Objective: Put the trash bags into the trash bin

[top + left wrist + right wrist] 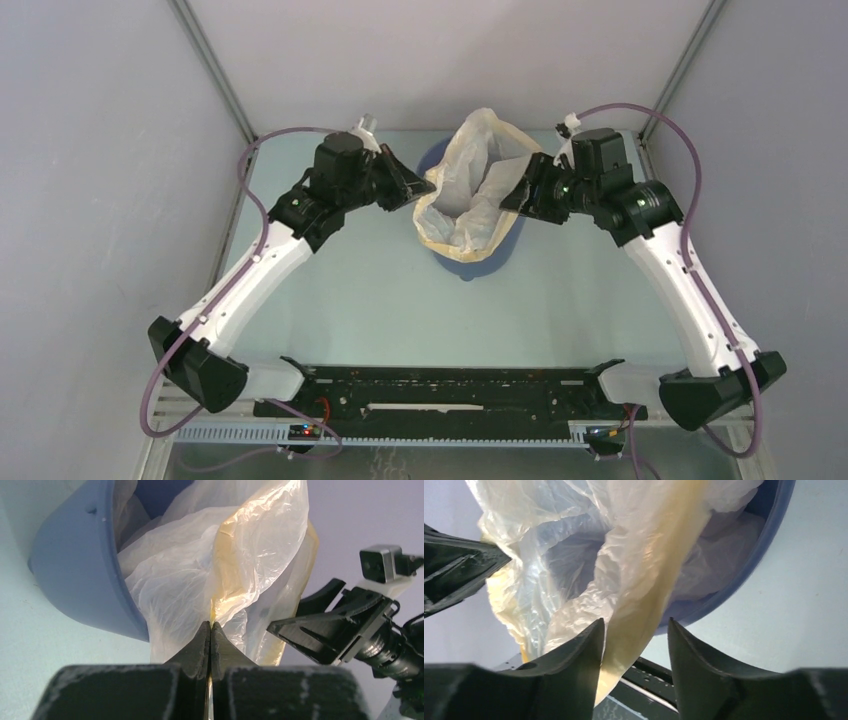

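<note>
Top external view: table [380, 300], pale green, carries all items. Bag [470, 185], crinkled and translucent, lies between the two grippers, its lower part inside the bin [478, 266] and its yellow-edged mouth standing open above and spilling over the rim. Bin, blue, stands under the bag, just ahead of both grippers. Left gripper [210, 628]: jaws pressed together, a sliver of bag film pinched between them at the bag's edge. Right gripper [634, 630]: jaws apart, the yellow band hanging down through the gap, lying against one finger; not clamped
</note>
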`<action>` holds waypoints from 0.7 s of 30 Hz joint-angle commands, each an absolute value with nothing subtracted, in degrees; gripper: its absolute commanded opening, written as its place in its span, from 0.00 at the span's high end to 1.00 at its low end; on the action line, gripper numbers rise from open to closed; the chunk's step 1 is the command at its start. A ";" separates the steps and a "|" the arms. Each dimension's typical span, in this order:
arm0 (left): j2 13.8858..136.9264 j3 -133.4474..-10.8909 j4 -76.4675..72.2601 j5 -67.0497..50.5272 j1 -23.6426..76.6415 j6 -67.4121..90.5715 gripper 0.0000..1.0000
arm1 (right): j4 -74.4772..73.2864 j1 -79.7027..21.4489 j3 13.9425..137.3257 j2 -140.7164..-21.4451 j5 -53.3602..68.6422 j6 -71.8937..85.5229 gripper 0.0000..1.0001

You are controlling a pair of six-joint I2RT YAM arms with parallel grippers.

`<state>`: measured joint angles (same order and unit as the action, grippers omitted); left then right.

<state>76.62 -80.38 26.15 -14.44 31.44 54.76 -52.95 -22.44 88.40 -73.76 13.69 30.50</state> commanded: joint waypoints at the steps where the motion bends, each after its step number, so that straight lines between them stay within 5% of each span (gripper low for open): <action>1: 71.61 -76.33 18.84 -9.20 30.17 58.78 1.00 | -47.06 -22.79 86.55 -69.87 11.34 32.61 0.51; 4: 71.05 -76.00 21.76 -5.39 28.05 61.29 1.00 | -47.01 -21.46 86.68 -70.27 11.74 30.96 0.62; 13: 74.04 -72.74 21.22 -10.47 24.20 58.00 1.00 | -50.16 -16.89 85.18 -73.55 16.95 27.92 0.73; 21: 71.41 -70.51 17.73 -17.79 24.18 60.65 1.00 | -53.23 -11.97 85.59 -71.62 27.12 28.97 0.38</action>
